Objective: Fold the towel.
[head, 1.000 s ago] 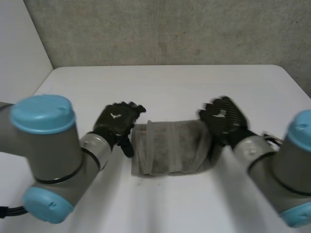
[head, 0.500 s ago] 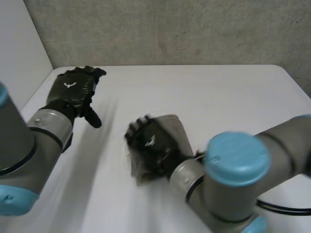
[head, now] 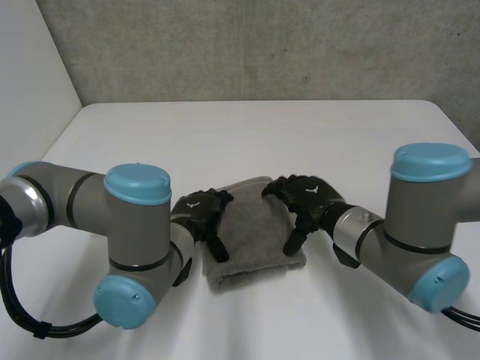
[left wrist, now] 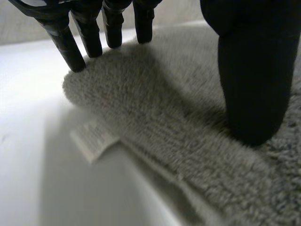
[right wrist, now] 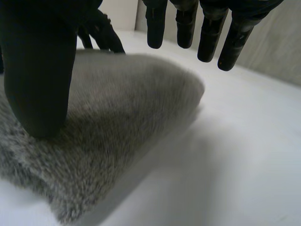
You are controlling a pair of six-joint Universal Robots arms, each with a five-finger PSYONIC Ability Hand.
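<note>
Since the right hand swept across half a second back, the grey towel (head: pixel 251 240) lies as a narrower, thicker bundle toward the table's (head: pixel 247 127) near edge, midway between its sides; I read that as the crosswise fold having landed. My left hand (head: pixel 201 214) has come back from the far left corner to the bundle's left edge, fingers (left wrist: pixel 70 47) straight and spread at the towel's rim, thumb resting on top, pinching nothing. A white label (left wrist: pixel 94 139) peeks out beneath. My right hand (head: pixel 306 199) sits at the right edge, thumb pressed down, fingers (right wrist: pixel 209 37) straight and clear of the cloth. Beyond stands the grey wall (head: pixel 262 45). What remains looks like pressing flat.
</note>
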